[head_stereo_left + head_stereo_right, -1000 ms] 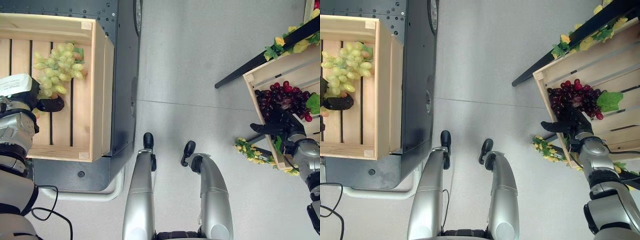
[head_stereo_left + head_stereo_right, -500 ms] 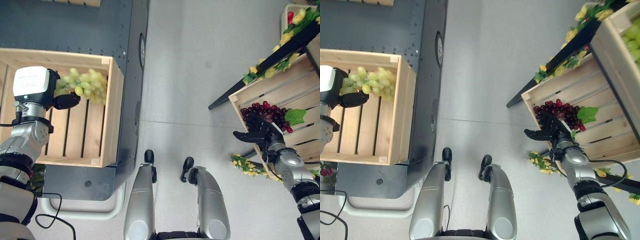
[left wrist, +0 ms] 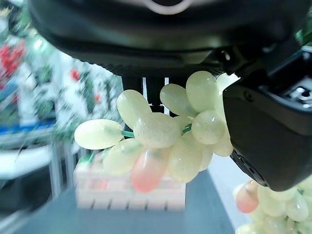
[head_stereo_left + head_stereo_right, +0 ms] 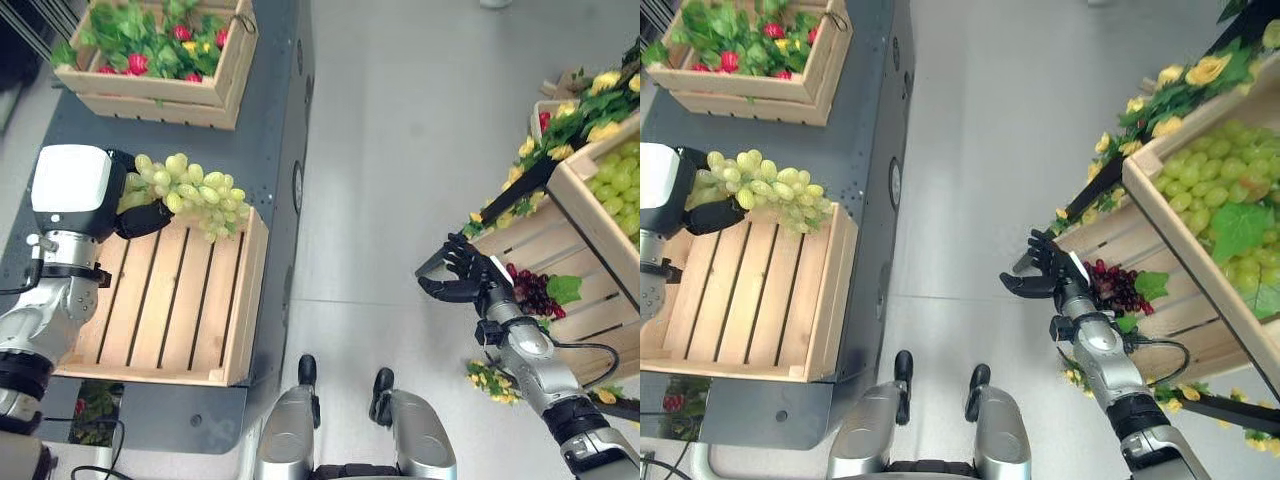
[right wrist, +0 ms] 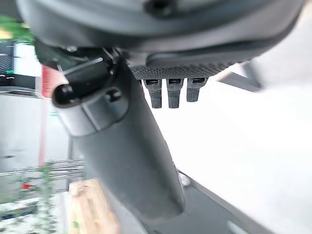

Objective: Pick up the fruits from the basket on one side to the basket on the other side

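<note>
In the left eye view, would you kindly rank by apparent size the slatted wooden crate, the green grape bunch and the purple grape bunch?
1. Slatted wooden crate.
2. Green grape bunch, held by the left hand.
3. Purple grape bunch, partly hidden, so its full size is unsure.

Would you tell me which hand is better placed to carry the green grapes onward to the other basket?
Left. The left hand already grips the green grapes above the wooden crate. The right hand is open beside the purple grapes.
</note>
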{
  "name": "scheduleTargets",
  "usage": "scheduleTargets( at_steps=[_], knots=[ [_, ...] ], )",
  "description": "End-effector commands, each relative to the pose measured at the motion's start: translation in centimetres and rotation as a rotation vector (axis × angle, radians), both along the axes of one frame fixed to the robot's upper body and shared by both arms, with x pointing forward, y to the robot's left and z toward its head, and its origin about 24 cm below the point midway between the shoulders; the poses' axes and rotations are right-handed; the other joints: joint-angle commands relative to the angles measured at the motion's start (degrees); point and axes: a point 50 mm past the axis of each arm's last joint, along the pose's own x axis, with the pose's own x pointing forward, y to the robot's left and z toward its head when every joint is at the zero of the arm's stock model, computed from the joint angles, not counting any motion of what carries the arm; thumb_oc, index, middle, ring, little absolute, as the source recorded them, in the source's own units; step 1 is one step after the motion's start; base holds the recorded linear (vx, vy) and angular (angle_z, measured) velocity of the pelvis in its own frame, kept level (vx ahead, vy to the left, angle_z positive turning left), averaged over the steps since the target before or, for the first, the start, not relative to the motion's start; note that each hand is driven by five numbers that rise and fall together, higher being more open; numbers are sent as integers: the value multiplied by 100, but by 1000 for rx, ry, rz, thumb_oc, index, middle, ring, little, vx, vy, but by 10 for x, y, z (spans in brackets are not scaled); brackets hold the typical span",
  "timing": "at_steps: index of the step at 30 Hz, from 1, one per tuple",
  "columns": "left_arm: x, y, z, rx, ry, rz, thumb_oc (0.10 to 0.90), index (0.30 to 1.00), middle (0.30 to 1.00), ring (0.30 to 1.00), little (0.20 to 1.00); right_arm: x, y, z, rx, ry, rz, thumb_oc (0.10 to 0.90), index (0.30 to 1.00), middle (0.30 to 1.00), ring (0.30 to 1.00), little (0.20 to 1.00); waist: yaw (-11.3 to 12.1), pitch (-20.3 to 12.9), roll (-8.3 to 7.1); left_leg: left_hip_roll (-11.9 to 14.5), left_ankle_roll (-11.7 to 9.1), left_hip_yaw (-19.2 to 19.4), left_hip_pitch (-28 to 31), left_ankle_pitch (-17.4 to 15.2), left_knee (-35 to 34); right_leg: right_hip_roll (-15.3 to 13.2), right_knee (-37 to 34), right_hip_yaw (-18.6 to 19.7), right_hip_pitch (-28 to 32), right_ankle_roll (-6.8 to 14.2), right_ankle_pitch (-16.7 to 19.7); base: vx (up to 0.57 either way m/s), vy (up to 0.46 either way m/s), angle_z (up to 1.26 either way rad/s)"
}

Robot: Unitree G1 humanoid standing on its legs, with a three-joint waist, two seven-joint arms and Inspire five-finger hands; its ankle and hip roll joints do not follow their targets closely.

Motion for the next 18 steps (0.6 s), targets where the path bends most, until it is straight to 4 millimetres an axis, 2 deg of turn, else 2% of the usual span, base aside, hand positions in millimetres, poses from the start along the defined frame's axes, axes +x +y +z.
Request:
scheduleTargets(
  at_steps=[1, 8, 9, 11, 12, 14, 18],
  knots=[
    [-10, 3, 41, 23, -251, -29, 400, 300, 300, 300, 300, 2, -5, 25, -74, -121, -1, 800, 900, 900, 900, 900, -125, -1549, 371, -563, 88, -61, 501, -530, -250, 251, -804, 224, 482, -251, 317, 52, -66, -2],
    [4, -16, 71, -20, -345, -123, 400, 300, 300, 300, 300, 20, 30, 65, -88, -248, 220, 800, 900, 900, 900, 900, -145, -1936, 364, -519, 31, -150, 818, -294, -900, 345, -1445, 283, 792, -184, 623, 7, -71, 0],
    [9, -22, 80, -18, -372, -152, 400, 300, 300, 300, 300, 24, 39, 76, -52, -275, 283, 800, 900, 900, 900, 900, -143, -2016, 346, -510, 20, -158, 862, -239, -1029, 363, -1545, 266, 834, -173, 669, -13, -95, -4],
    [13, -28, 86, -11, -386, -174, 400, 300, 300, 300, 300, 29, 46, 87, -33, -298, 316, 800, 900, 900, 900, 900, -144, -2078, 333, -502, 7, -167, 903, -196, -1139, 386, -1639, 262, 874, -168, 710, -2, -88, -3],
    [19, -37, 93, 1, -409, -210, 400, 300, 300, 300, 300, 35, 53, 100, -2, -327, 355, 800, 900, 900, 900, 900, -142, -2155, 310, -499, -7, -187, 937, -149, -1246, 410, -1754, 268, 911, -158, 771, 2, -86, -3],
    [26, -47, 103, 19, -428, -244, 400, 300, 300, 300, 300, 43, 63, 114, 18, -346, 382, 800, 900, 900, 900, 900, -151, -2217, 295, -495, -19, -187, 961, -133, -1295, 428, -1856, 296, 947, -150, 828, 2, -85, -4],
    [37, -64, 121, 53, -452, -286, 400, 300, 300, 300, 300, 54, 79, 133, 105, -340, 444, 800, 900, 900, 900, 900, -160, -2309, 284, -488, -21, -110, 973, -164, -1294, 444, -2026, 355, 984, -153, 915, -3, -50, -7]
  ],
)
